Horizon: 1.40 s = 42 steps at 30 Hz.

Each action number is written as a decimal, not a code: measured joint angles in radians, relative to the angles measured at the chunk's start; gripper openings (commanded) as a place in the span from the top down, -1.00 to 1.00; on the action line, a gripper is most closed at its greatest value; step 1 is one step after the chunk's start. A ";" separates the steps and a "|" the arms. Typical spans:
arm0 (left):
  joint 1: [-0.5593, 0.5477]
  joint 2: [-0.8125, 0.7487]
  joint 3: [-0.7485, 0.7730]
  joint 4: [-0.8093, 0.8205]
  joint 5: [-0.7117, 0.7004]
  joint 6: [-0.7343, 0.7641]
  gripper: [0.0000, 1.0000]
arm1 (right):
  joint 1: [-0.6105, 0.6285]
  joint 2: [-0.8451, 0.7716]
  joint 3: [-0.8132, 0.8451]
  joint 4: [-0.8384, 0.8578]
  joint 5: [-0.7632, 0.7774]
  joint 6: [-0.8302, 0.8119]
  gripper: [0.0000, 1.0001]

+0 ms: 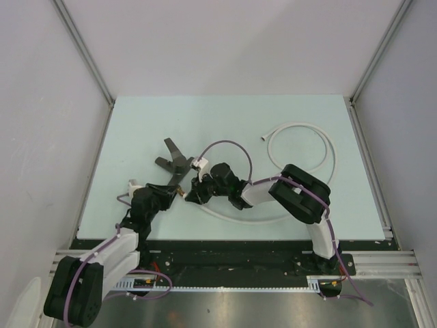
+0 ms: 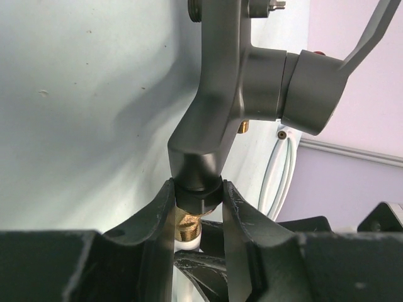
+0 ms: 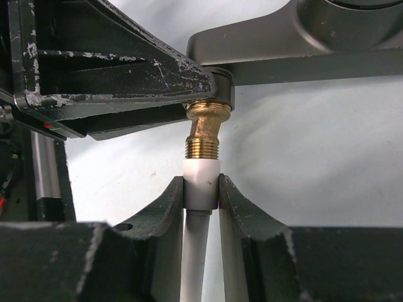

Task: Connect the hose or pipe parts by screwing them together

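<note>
The dark grey tap fitting (image 1: 172,158) is held over the left part of the table, its lever handle (image 2: 371,31) pointing away. My left gripper (image 2: 197,189) is shut on the fitting's dark collar, just above its brass threaded end (image 2: 187,225). The white hose (image 1: 321,137) loops across the right half of the table, its free end (image 1: 263,137) lying at the back. My right gripper (image 3: 201,189) is shut on the hose's white end nut (image 3: 201,179), which sits against the brass thread (image 3: 203,135). The two grippers meet nose to nose (image 1: 184,193).
Pale walls and aluminium frame posts (image 1: 85,51) enclose the table (image 1: 225,116) on three sides. A purple cable (image 1: 229,145) arches over the right wrist. The left gripper's finger (image 3: 113,69) fills the upper left of the right wrist view.
</note>
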 measured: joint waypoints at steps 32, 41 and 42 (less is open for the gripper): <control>-0.016 0.016 -0.002 0.069 -0.006 -0.024 0.40 | -0.083 0.039 -0.021 0.149 -0.177 0.207 1.00; -0.030 0.050 -0.002 0.062 0.034 -0.013 0.14 | -0.084 0.055 -0.021 0.168 -0.171 0.214 1.00; -0.043 0.057 -0.002 0.061 0.063 -0.013 0.13 | -0.085 0.058 -0.021 0.175 -0.165 0.214 1.00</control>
